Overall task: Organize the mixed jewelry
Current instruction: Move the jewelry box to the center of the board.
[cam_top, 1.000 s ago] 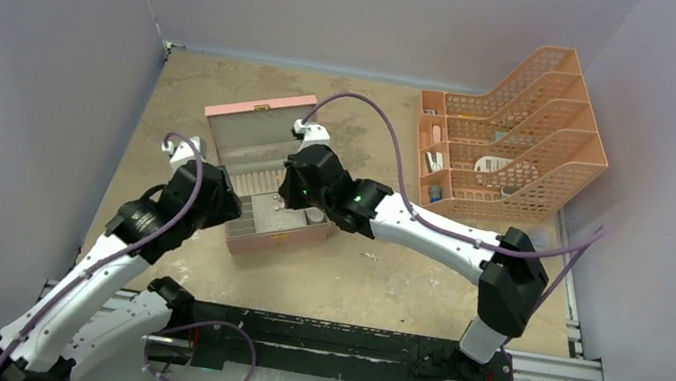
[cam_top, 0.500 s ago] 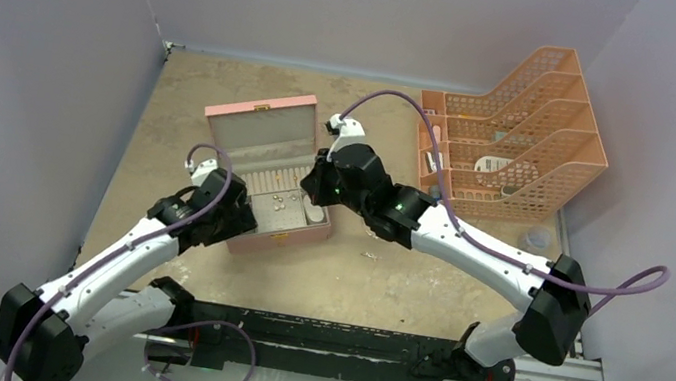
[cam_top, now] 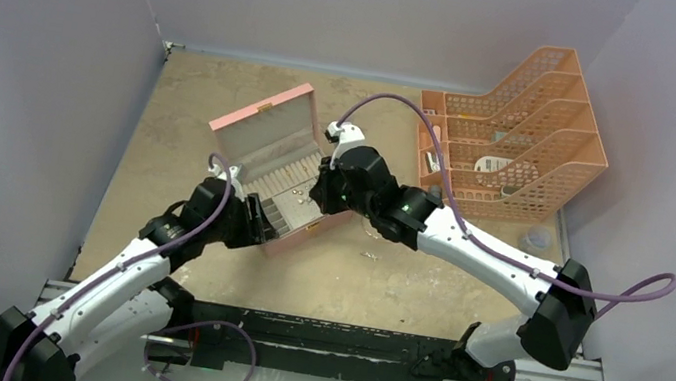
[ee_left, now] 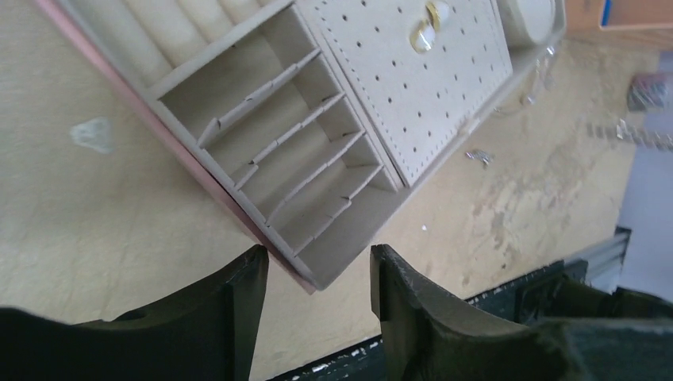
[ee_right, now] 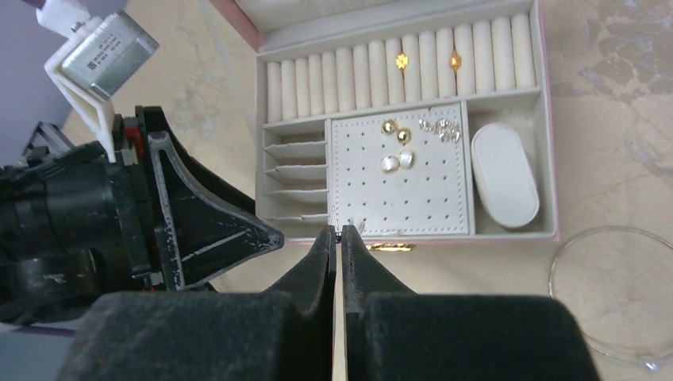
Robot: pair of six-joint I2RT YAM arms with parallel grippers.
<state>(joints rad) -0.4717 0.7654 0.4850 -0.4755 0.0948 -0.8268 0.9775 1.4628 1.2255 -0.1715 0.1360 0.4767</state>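
Note:
The pink box [cam_top: 267, 129] lies open and turned askew, its grey lining [ee_right: 409, 178] showing. Among the mixed jewelry, small gold rings [ee_right: 401, 61] sit on the ring rolls and studs [ee_right: 389, 127] on the dotted pad. A large thin hoop [ee_right: 555, 262] lies on the table beside the box. A silvery chain-like piece [ee_left: 635, 131] and a tiny silvery bit [ee_left: 478, 157] lie loose farther out. My left gripper [ee_left: 317, 258] is open, with the box's near corner [ee_left: 321, 278] between its fingers. My right gripper [ee_right: 337, 232] is shut above the box, with a thin glint at its tips.
An orange mesh file rack [cam_top: 525, 128] with stationery bits stands at the back right. Grey walls close in the left, back and right. A black rail [cam_top: 332, 336] runs along the near edge. The two grippers sit close together at the box.
The box has swung round, its lid now pointing up and left. My left gripper has moved right to the box's near corner. The right gripper moved a little right, still over the box, and stays shut.

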